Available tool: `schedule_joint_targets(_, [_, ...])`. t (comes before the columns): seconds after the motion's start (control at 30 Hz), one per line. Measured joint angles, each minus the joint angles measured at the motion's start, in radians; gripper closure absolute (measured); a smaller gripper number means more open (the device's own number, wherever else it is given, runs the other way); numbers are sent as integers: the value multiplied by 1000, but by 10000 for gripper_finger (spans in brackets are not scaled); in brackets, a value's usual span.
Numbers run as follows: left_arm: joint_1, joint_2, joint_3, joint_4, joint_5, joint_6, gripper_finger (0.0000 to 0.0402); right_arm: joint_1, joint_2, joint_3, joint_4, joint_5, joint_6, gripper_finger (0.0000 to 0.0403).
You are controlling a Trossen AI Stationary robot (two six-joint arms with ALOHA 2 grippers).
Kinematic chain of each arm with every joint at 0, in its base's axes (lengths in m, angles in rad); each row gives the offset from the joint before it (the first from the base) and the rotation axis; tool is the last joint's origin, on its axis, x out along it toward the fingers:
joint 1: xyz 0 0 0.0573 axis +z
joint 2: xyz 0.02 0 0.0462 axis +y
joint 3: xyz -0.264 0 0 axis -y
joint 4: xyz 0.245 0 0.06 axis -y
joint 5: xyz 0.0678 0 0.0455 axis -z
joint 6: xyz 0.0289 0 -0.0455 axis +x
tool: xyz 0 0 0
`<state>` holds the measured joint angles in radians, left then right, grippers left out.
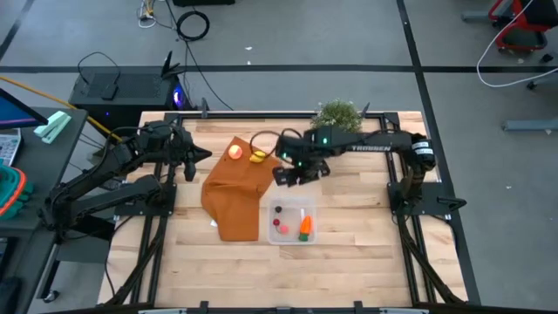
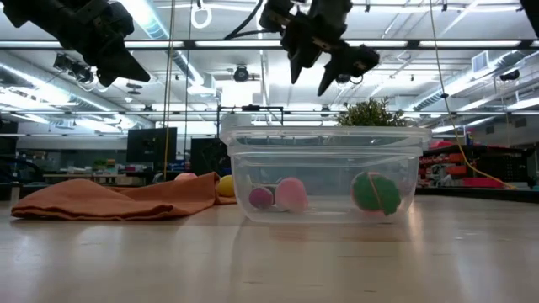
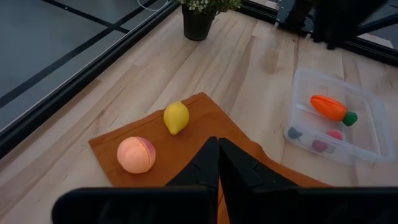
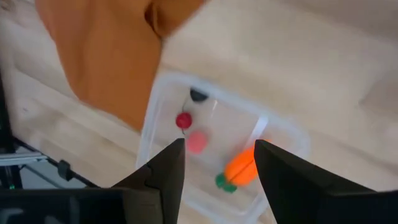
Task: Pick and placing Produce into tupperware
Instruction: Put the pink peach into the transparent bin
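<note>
With carrot and three small pieces already in the tub at lower centre, the right gripper hung empty and open above, while fruit and lemon waited on the cloth.

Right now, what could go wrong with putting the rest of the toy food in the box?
1. The peach and lemon sit on a rumpled cloth, so they could roll when touched.
2. The right gripper, fingers open, hangs above the clear box, which looks light; a bump might slide it and shake the carrot.
3. The left gripper, shut, waits near the cloth; the arms might crowd.
</note>
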<state>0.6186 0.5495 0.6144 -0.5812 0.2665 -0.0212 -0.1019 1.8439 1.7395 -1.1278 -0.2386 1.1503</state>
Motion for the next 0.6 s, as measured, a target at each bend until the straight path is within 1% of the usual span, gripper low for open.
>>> schedule_joint_targets(0.23, [0, 0, 0, 0, 0, -33, 380, -106, 0, 22, -42, -15, -165, 243])
schedule_joint_targets(0.43, [0, 0, 0, 0, 0, -64, 389, -164, 1, 22, -72, -50, -294, 245])
schedule_joint_targets(0.6, [0, 0, 0, 1, 0, -79, 385, -207, 1, 22, -72, -61, -390, 245])
